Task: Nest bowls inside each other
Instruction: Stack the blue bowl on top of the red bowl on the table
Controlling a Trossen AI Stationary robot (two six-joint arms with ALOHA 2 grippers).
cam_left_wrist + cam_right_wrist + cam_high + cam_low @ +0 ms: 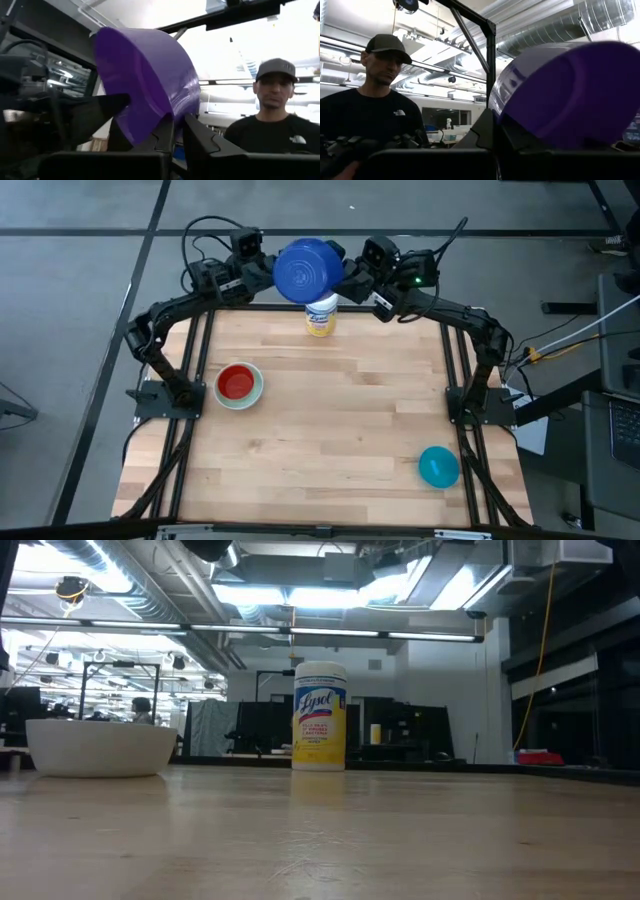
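The dark blue bowl (305,270) hangs high over the table's far edge, above the white-lidded canister (320,315). My left gripper (268,272) is shut on its left side and my right gripper (345,278) on its right side. In the wrist views the bowl (150,80) (570,95) looks purple. A red bowl (237,382) sits nested in a pale white bowl (100,747) on the table's left. A teal bowl (438,466) stands alone near the front right corner. My left gripper (177,132) pinches the bowl's rim (172,114) between its two fingers, one finger on the outer wall. It comes from the table's left, slanting upward. The bowl is lifted clear and tilted. My right gripper (495,135) holds the bowl at its edge (502,112), coming from the table's right and slanting upward. The bowl's open inside faces its camera. The fingers themselves hide the exact place of contact.
The canister (320,716) stands upright at the far middle of the wooden table (330,430), right under the held bowl. A person (275,100) (375,100) in a dark shirt and cap stands beyond the near edge.
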